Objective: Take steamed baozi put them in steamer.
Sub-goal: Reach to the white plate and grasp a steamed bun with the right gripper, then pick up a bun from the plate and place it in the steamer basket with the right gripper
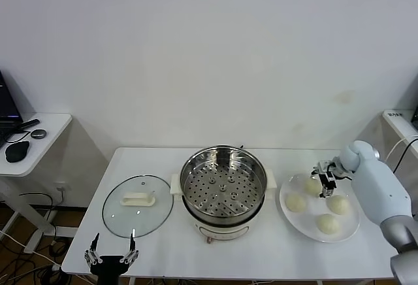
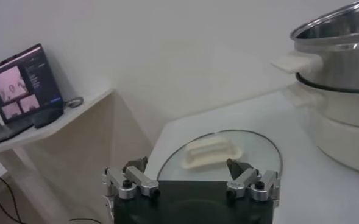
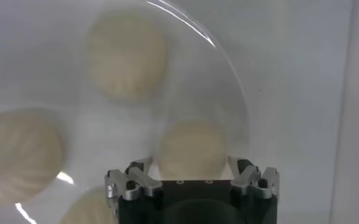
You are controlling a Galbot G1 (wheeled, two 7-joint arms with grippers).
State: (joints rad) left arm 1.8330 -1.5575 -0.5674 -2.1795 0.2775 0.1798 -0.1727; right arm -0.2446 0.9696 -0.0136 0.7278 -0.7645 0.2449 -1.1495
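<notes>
White wall backs my white bench (image 1: 163, 246). At its middle sits the steamer (image 1: 223, 190), its perforated tray bare. Toward the right edge lies a white plate (image 1: 349, 233) carrying four steamed baozi (image 1: 328, 223). My right gripper (image 1: 324, 181) hangs over the plate's far side, its fingers (image 3: 125, 182) spread either side of the far bun (image 3: 191, 149), not gripping it. My left gripper (image 1: 111, 253) waits at the front left corner, fingers wide, just beside the glass lid (image 1: 138, 205) lying flat left of the steamer.
</notes>
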